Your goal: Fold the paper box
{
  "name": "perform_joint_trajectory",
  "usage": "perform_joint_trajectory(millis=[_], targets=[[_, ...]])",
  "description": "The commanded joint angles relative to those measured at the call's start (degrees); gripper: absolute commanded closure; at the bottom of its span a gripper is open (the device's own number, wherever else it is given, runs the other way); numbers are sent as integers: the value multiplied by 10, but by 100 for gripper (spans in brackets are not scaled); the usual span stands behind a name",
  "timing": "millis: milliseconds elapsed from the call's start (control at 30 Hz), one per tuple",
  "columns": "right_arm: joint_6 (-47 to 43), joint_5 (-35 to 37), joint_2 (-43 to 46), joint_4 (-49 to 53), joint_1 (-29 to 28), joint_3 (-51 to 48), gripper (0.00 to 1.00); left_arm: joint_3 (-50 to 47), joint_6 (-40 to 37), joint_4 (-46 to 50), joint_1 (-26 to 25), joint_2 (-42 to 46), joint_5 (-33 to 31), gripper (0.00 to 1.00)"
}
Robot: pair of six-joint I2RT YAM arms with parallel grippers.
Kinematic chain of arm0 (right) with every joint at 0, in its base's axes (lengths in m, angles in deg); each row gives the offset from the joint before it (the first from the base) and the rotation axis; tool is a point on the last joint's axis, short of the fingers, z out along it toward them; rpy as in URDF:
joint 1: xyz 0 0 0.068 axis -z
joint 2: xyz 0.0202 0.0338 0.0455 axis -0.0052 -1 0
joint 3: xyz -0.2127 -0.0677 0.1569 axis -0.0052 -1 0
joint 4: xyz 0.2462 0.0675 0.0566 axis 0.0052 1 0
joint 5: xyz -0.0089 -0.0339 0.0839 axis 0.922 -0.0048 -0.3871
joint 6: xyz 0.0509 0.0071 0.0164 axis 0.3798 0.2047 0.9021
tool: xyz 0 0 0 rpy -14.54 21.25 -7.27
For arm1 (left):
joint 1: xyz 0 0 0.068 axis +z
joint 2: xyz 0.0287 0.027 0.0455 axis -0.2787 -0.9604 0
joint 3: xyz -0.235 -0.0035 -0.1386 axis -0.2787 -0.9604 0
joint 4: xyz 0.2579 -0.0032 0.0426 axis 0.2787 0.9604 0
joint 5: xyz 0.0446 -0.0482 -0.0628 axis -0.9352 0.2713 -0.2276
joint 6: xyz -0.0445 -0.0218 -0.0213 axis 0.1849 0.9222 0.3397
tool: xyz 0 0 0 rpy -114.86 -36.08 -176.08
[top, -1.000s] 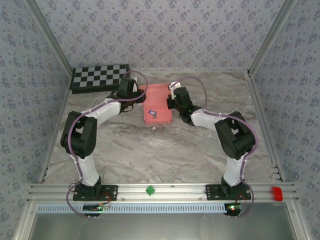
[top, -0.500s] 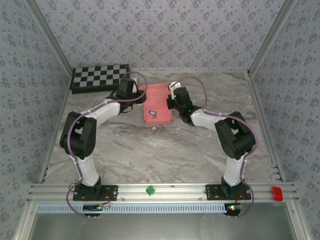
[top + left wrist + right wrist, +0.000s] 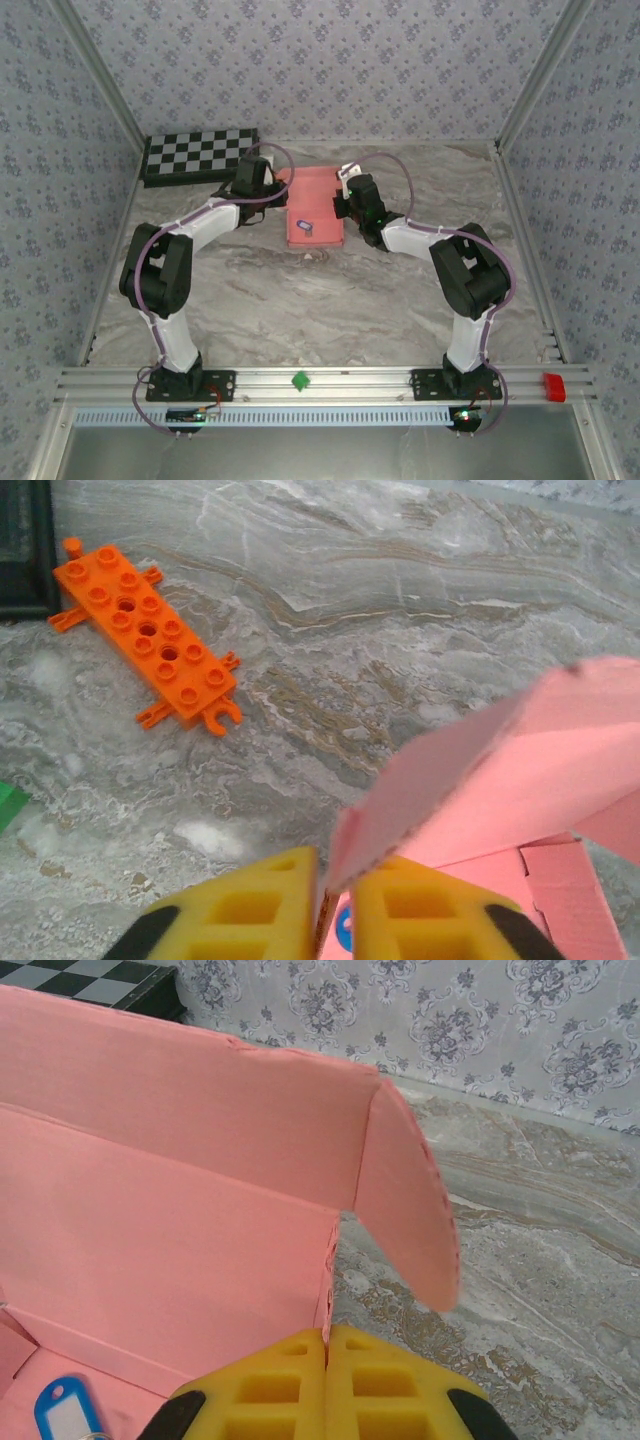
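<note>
The pink paper box (image 3: 318, 200) lies open at the back middle of the table, its walls and flaps partly raised. From the left, my left gripper (image 3: 282, 190) reaches the box's left side. In the left wrist view the gripper (image 3: 335, 865) is still closing on the edge of a raised pink flap (image 3: 520, 770), which passes between the yellow fingers (image 3: 250, 900). On the box's right side my right gripper (image 3: 343, 202) is shut on the edge of an upright wall (image 3: 170, 1230), the card pinched between its jaws (image 3: 327, 1338). A rounded flap (image 3: 405, 1200) stands out beyond that wall.
A blue key tag (image 3: 306, 228) lies inside the box. An orange studded brick plate (image 3: 147, 638) rests on the marble left of the box, near the checkerboard (image 3: 197, 153). A green piece (image 3: 298, 380) and a red block (image 3: 553, 386) sit on the front rail.
My left gripper's jaws are still closing on the box's left flap. The right arm and the box's place have not visibly moved.
</note>
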Motion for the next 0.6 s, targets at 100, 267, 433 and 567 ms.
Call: perform_joint_trajectory(millis=[100,267,433,567], targets=[[8,9,12,18,-5,4,94,-2,-1,-8,3,29,7,96],[23,32,11,-12,-16,-1,95,-14,-1,-31,-7,31,-9,98],[15,79,3,-45,-34,0,95,-38,-18,-77,-33,44,-65,99],[-1,105,0,-83,-45,-10,94,-57,-18,-115,-44,53,-84,100]])
